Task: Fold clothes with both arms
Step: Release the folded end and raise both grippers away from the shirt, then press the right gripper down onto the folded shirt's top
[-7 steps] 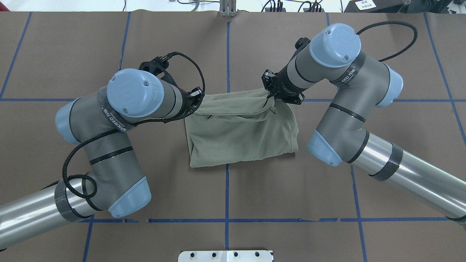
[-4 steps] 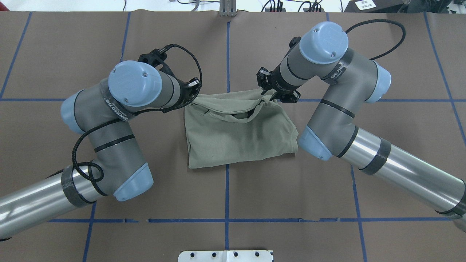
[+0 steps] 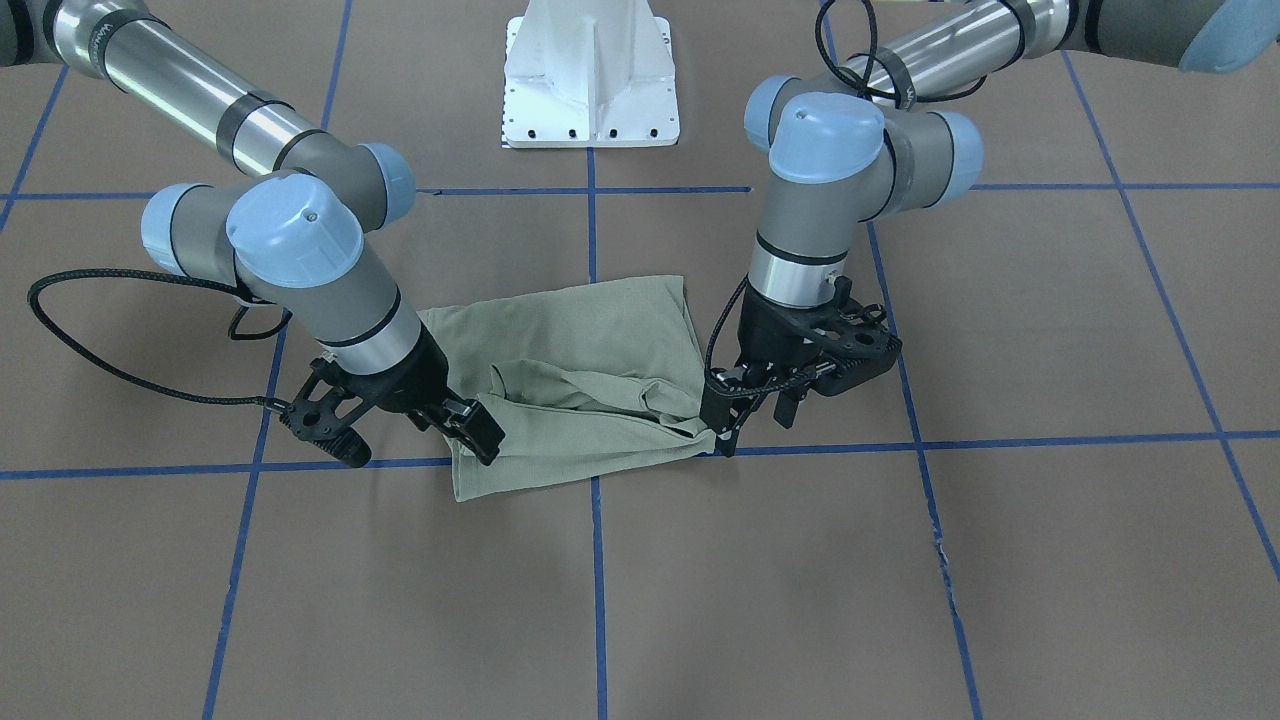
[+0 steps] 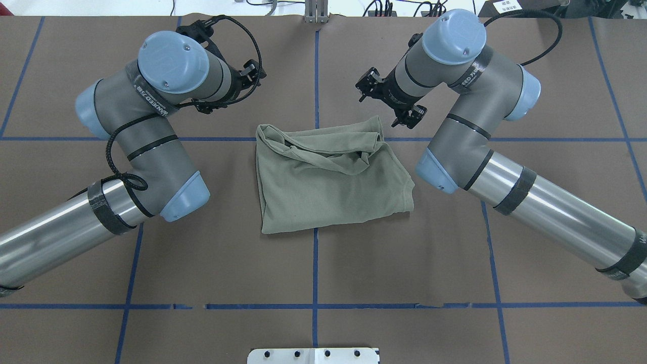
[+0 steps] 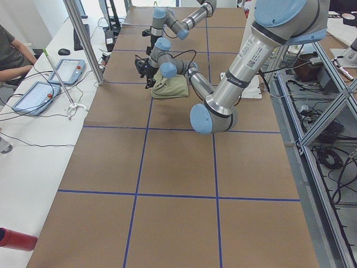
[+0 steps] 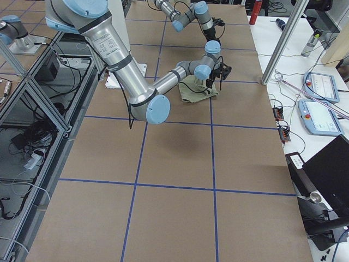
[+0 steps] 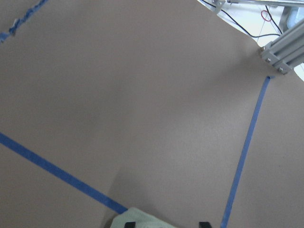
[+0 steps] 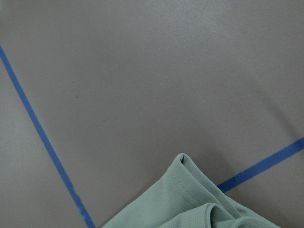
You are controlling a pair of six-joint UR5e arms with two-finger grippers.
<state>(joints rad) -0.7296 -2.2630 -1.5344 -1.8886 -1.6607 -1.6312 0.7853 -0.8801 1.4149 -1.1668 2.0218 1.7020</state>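
Observation:
The pale sage-green shirt (image 4: 328,182) lies folded in a rough rectangle at the table's middle, and its far edge is rumpled into loose folds. It also shows in the front view (image 3: 590,370). In the overhead view my left gripper (image 4: 247,83) and right gripper (image 4: 386,103) are apart from the shirt, beyond its far corners. In the front view the left gripper (image 3: 728,440) and right gripper (image 3: 485,440) stand close by those corners. The left wrist view shows a shirt corner (image 7: 142,219) between two spread fingertips. The right wrist view shows only a shirt corner (image 8: 190,204). Both grippers are open and empty.
Blue tape lines (image 4: 316,268) cross the brown table cover. The white pedestal base (image 3: 590,80) stands at the robot's side of the table. A post (image 5: 83,39), tablets (image 5: 67,70) and a seated person (image 5: 8,50) are along the far side.
Both grippers let go of the shirt's far edge and drew back toward the table's far side. The released edge dropped into rumpled folds.

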